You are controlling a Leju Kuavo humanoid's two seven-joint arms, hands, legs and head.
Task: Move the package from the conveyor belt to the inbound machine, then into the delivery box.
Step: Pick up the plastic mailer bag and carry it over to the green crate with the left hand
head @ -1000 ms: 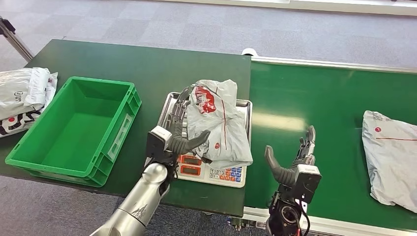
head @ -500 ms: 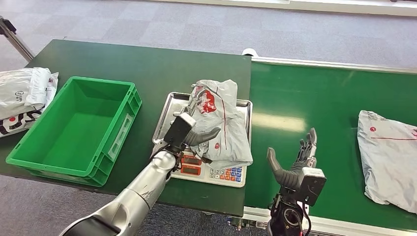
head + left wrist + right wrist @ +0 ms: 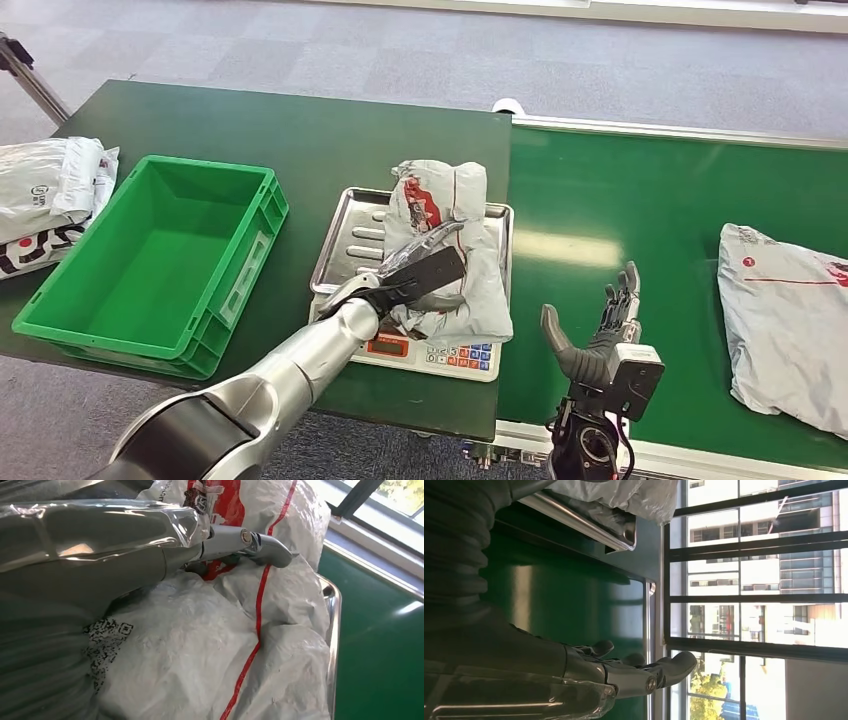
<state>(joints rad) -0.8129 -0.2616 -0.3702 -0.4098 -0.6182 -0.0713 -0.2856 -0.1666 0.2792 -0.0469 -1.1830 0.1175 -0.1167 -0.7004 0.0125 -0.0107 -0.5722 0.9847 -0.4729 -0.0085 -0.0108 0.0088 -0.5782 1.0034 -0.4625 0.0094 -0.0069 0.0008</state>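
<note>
My left hand (image 3: 425,268) is in the middle of the picture, lying on the grey package (image 3: 450,250). My fingers (image 3: 250,542) press against the bag. I think they are closing on it, but the bag hides part of them, so I cannot tell if I really hold it.

The package sits on the shiny tray of the inbound machine (image 3: 345,235), the scale with the little buttons. So the first part of my job looks done: the bag is off the belt and on the machine.

What is left is to lift it and put it in the green delivery box (image 3: 60,310) at the left of the picture. Nothing is in that box.

My right hand (image 3: 605,335) is low and right of the middle, over the conveyor belt (image 3: 620,200). Its fingers are spread and hold nothing. Another package (image 3: 790,320) waits at the right edge.
</note>
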